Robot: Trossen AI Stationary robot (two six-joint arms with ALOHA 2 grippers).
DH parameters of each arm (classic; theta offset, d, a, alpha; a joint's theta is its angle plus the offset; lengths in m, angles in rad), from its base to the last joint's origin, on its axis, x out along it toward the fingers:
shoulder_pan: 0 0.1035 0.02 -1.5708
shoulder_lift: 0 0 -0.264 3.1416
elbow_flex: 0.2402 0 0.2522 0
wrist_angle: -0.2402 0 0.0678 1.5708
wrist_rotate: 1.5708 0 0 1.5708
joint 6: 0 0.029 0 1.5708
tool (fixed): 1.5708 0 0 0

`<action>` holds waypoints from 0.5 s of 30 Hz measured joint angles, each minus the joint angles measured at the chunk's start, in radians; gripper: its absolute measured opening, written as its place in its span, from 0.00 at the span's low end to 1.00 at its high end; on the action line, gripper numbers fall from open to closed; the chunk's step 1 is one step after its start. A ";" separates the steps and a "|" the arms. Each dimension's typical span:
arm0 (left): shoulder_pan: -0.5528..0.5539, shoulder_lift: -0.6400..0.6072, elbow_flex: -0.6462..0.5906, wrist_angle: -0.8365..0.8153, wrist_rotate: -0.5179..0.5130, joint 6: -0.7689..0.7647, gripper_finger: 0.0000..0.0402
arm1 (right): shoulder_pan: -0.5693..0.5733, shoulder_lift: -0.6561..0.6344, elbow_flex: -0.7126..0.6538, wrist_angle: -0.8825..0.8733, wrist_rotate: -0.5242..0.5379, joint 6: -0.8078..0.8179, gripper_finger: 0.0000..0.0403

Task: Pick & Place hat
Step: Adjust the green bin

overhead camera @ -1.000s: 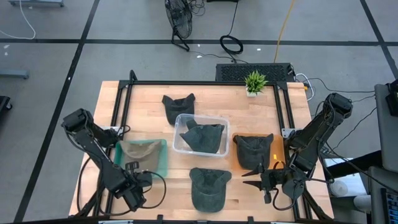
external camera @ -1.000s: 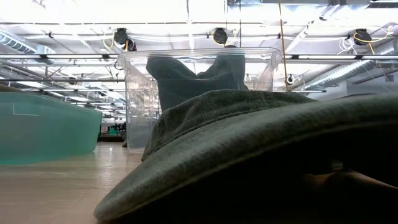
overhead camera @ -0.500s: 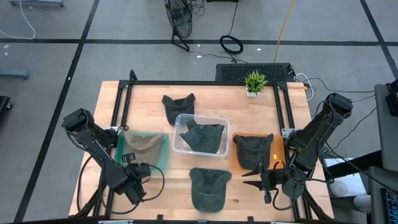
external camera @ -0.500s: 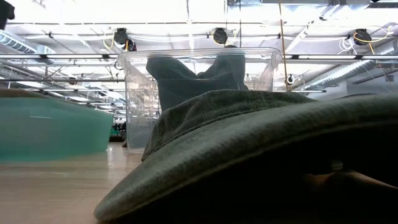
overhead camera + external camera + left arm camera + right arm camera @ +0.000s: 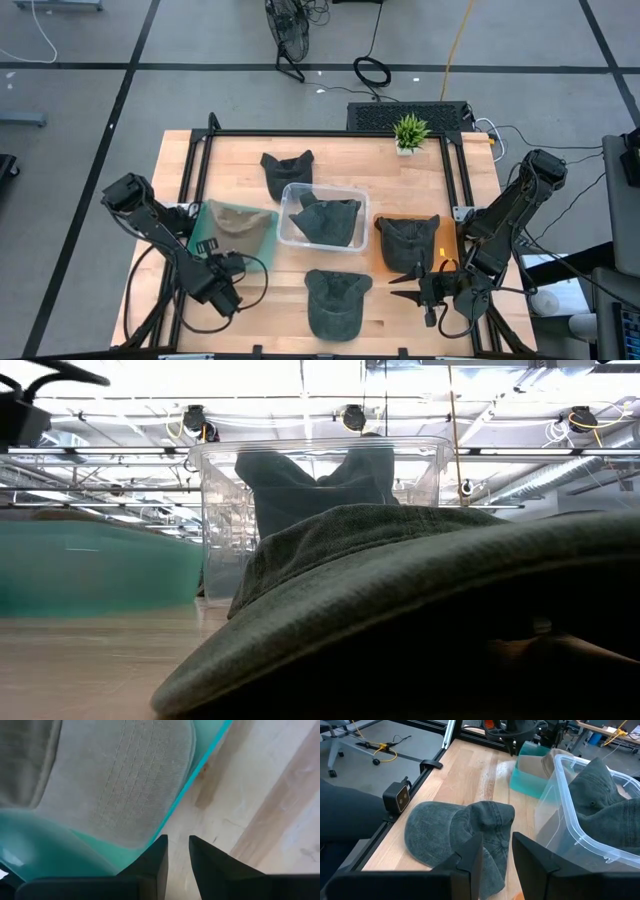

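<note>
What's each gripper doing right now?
Left gripper: nearly closed, holding nothing, against the outside of the teal bin.
Right gripper: slightly open, holding nothing, beside a dark hat.

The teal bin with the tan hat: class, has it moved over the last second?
Yes. The teal bin, pushed from outside by the left pincer, has slid and turned toward the clear bin, nearly closing the gap between them.
</note>
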 joint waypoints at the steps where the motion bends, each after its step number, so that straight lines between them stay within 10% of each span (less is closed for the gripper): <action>1: 0.004 0.000 -0.003 0.000 0.001 0.000 0.22 | 0.000 0.000 0.000 0.000 0.000 0.000 0.23; 15: 0.047 0.000 0.146 0.052 -0.048 0.029 0.22 | 0.000 0.000 0.000 0.000 0.000 0.000 0.23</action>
